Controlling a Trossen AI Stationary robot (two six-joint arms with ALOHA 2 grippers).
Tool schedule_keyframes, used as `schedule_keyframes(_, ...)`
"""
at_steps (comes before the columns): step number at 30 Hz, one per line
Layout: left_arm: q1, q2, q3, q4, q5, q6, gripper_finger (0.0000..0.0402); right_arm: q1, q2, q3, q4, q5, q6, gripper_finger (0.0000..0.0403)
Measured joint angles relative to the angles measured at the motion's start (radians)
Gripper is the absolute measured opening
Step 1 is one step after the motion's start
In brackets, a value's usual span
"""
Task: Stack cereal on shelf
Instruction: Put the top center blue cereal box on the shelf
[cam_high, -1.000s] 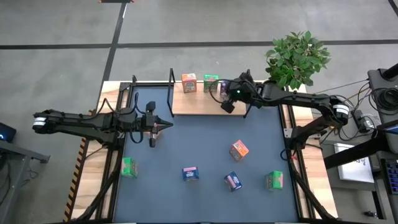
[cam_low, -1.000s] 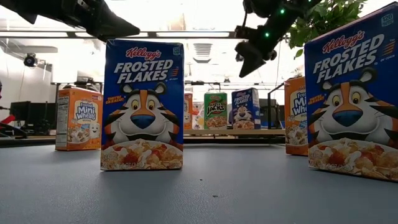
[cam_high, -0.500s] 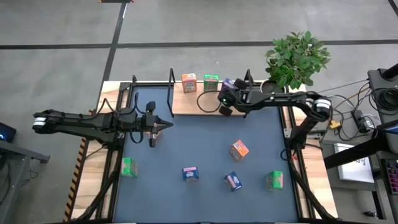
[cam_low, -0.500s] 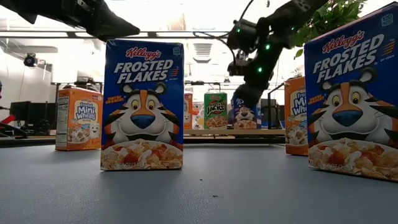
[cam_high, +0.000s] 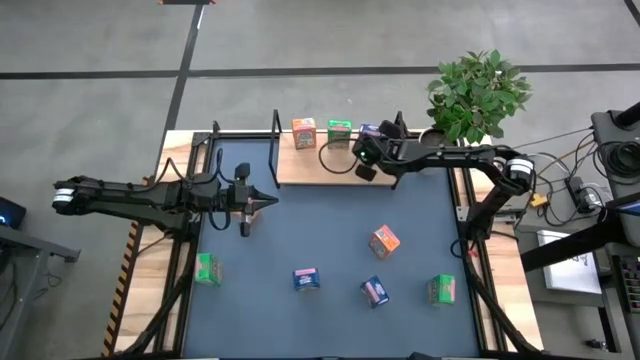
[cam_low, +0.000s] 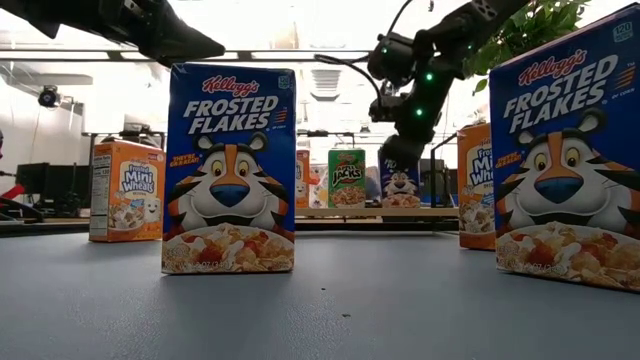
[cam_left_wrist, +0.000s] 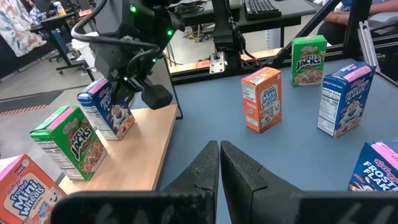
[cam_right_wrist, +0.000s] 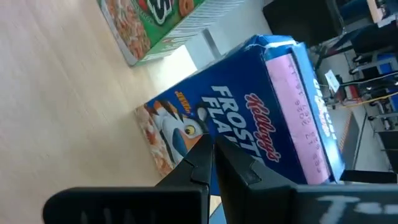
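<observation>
1. the right gripper (cam_right_wrist: 211, 149) has its fingers pressed together with nothing between them; its tips sit right at the front face of a blue frosted flakes box (cam_right_wrist: 249, 118) standing on the shelf (cam_right_wrist: 56, 118). whether they touch the box cannot be told.
2. the right wrist view shows this closeness; it also shows a green box (cam_right_wrist: 155, 25) just beside the blue one on the light wood.
3. the high view places the right gripper (cam_high: 364, 160) over the shelf (cam_high: 310, 168) at the table's far edge, with an orange box (cam_high: 304, 132), the green box (cam_high: 339, 132) and the blue box (cam_high: 370, 133) in a row along the back.
4. the left wrist view shows the same three from the side, with the right gripper (cam_left_wrist: 152, 93) hanging just in front of the blue box (cam_left_wrist: 107, 112).
5. the left gripper (cam_left_wrist: 219, 168) is also closed and empty; the high view has it (cam_high: 268, 201) hovering over the table's left part, its tips close to the shelf's front left corner.
6. the high view shows the loose boxes on the dark table (cam_high: 320, 230): green (cam_high: 207, 268) at the left, blue (cam_high: 306, 279), blue (cam_high: 374, 291), orange (cam_high: 384, 240) and green (cam_high: 441, 289).
7. the low view sees two blue boxes (cam_low: 229, 170) (cam_low: 565, 150) close to the lens, hiding much behind them.
</observation>
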Motion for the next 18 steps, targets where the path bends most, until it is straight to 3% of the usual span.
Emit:
schedule_keyframes(5,0.000,0.000,0.000,0.000,0.000,0.000,0.0000,-0.010,-0.001,0.000,0.005,-0.113,0.025,0.0009)
schedule_keyframes(18,0.000,0.000,0.000,-0.002,0.000,0.000,0.0000,-0.083,0.053,0.000,0.039,-0.119,0.021,0.0009)
